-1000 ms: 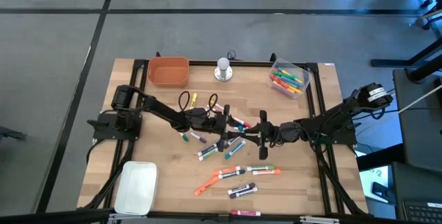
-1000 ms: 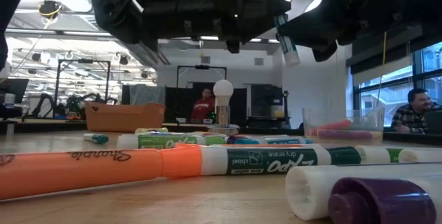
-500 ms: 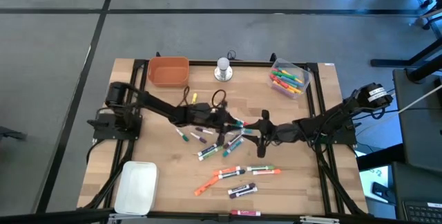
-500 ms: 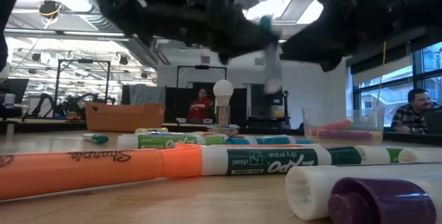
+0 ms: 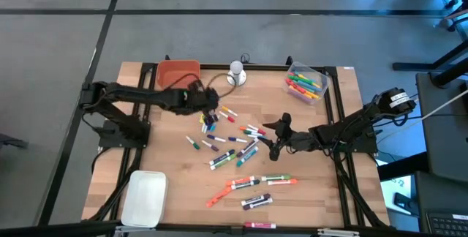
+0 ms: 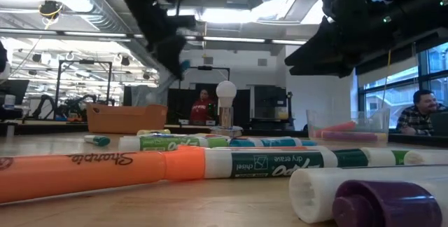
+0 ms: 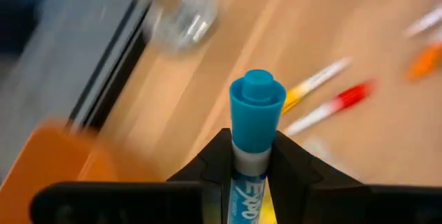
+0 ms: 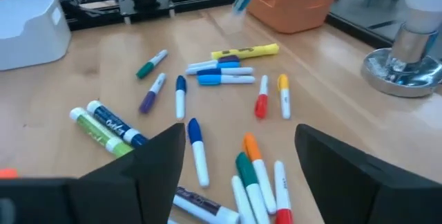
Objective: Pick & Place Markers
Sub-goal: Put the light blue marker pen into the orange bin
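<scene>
Your left hand is clenched on a white-bodied Expo marker with a light blue cap, holding it in the air just beside the orange rectangular plastic bin at the far side of the wooden counter. Your right hand hovers with its fingers spread wide and empty, just beside the loose scatter of coloured capped markers at the counter's middle. More bright markers lie in the clear plastic tray at the far right.
</scene>
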You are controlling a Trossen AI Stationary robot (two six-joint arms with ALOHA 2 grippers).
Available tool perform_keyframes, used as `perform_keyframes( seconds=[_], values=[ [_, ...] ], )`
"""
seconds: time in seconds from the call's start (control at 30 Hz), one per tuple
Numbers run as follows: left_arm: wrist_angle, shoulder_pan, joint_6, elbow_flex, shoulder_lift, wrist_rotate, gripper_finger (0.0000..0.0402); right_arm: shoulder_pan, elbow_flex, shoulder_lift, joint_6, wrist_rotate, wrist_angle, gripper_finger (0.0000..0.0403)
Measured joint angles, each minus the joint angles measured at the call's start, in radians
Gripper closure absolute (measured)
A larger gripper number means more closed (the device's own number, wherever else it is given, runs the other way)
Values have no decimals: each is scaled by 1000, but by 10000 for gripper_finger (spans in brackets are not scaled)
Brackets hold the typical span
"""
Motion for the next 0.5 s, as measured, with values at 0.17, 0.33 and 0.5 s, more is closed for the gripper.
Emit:
perform_keyframes(
  seconds=[0.17,0.33,0.5],
  values=[
    [-195,129,-83,0,1,-5,344,0,0,0,-1,-77,-7,160],
    [-219,218,20,0,1,-106,344,0,0,0,0,-98,-7,195],
    [-151,329,261,0,4,-171,344,-3,0,0,1,-45,-7,232]
  ],
)
